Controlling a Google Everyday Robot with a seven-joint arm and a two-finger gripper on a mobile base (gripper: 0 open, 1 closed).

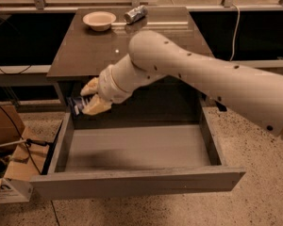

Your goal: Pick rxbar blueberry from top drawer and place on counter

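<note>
My gripper [88, 98] is shut on the rxbar blueberry [77, 105], a dark wrapper with white lettering that sticks out to the left between the pale fingers [96, 106]. It hangs above the back left corner of the open top drawer [137, 147], just below the front edge of the counter [80, 51]. The drawer's grey bottom is bare. My white arm crosses from the right and hides part of the counter's front.
On the counter stand a pale bowl [99, 20] at the back left and a silvery can [135, 14] lying on its side at the back. A cardboard box [7, 149] and cables lie on the floor to the left of the drawer.
</note>
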